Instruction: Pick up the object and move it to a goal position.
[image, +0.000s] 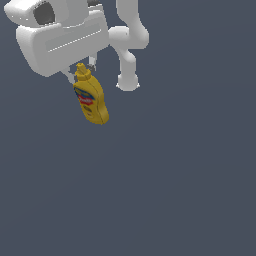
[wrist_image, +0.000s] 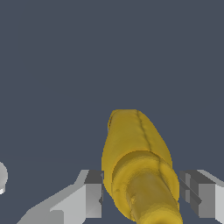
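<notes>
Mustard bottle (image: 91, 99), exterior view: hangs just below gripper (image: 80, 71), nozzle end up between fingers, base down and tilted toward exterior view's right. Long axis near vertical, slightly slanted. Appears clear of grey floor (image: 175, 190), though height hard to judge. No goal marker visible.

Wrist view: bottle (wrist_image: 138, 166) runs straight away from camera, cap end nearest, body foreshortened. Fingers (wrist_image: 89, 194) flank neck on both sides, one touching, other with narrow gap showing. Jaws narrowed around bottle; firm grip likely, not certain.
</notes>
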